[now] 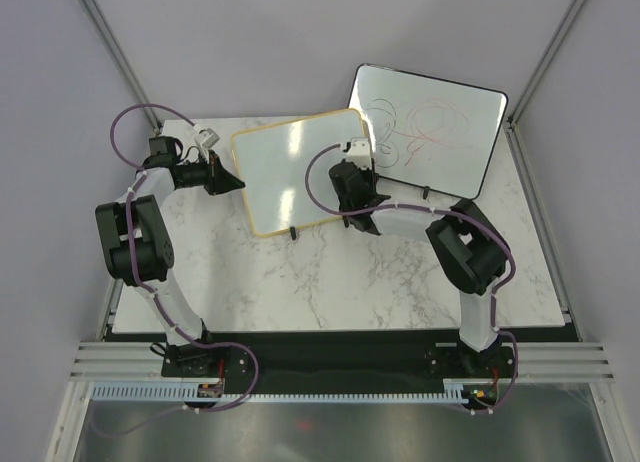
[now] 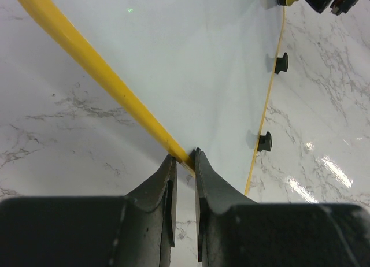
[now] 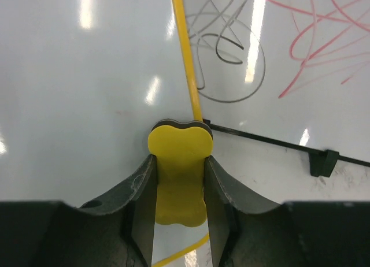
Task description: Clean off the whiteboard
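Note:
The tan-framed whiteboard [image 1: 290,167] stands tilted at mid-table; its surface shows no marks. My left gripper [image 1: 232,179] is shut on its left frame edge; in the left wrist view the fingers pinch the yellow frame [image 2: 104,76] at the gripper [image 2: 184,157]. My right gripper [image 1: 355,167] is shut on a yellow eraser [image 1: 356,150] at the board's lower right corner. In the right wrist view the eraser [image 3: 179,143] sits between the gripper [image 3: 179,158] fingers, pressed on the white surface [image 3: 87,76] beside the frame [image 3: 185,53].
A larger black-framed whiteboard [image 1: 430,127] with red and grey scribbles leans at the back right, close behind the eraser [image 3: 300,59]. Small black feet [image 2: 264,141] stick out of the tan board's lower edge. Marble tabletop [image 1: 330,282] lies in front.

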